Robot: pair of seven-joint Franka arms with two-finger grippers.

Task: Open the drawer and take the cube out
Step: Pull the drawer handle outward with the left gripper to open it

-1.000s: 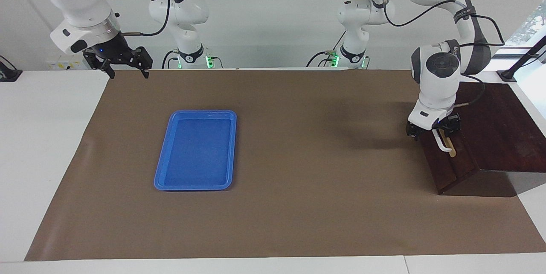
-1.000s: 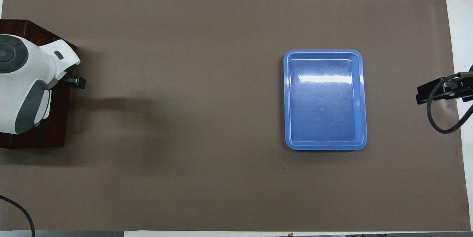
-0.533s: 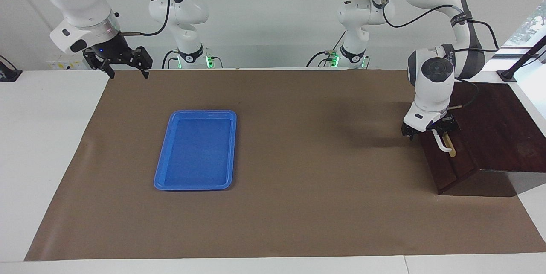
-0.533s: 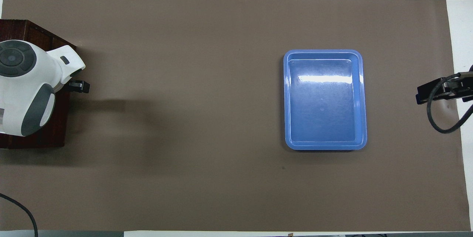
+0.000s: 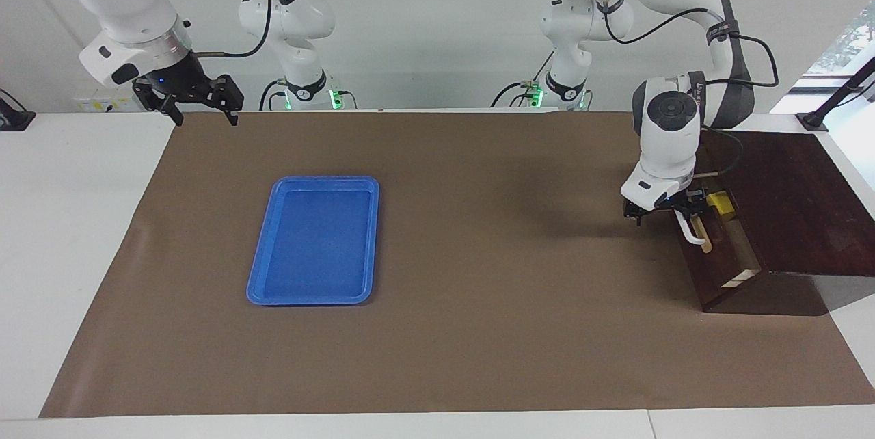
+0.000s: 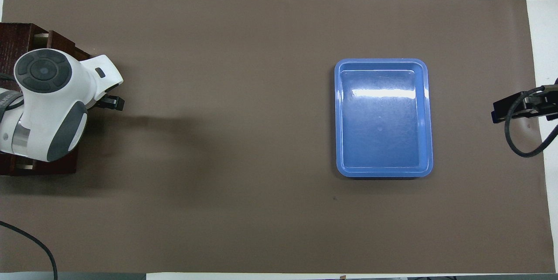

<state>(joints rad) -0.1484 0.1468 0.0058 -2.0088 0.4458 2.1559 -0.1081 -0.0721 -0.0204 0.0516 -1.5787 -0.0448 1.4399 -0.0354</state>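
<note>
Drawer partly out, cube in sight: the single drawer [image 5: 714,268] of the dark brown wooden box [image 5: 800,206], at the left arm's end of the table, stands pulled a little way toward the middle of the brown mat [image 5: 478,329], showing its pale wood lining. The small bright yellow cube [image 5: 720,203] sits inside, near the middle of the drawer's length, just beside the left arm's wrist.

The left gripper [image 5: 666,210] is down at the upper end of the white bar handle [image 5: 690,232] on the drawer's front, touching it; whether it clamps the bar or only hooks it cannot be told.

The opening step looks about half done. The next move probably calls for more pull along the drawer's own line (a skewed tug could jam it or drag the box), then a move off the handle and a reach in from above for the cube.

The right gripper [image 5: 205,117] waits with jaws spread wide and empty, over the middle of the mat's edge at its own end, well apart from the flat blue plastic tray [image 5: 314,241].
</note>
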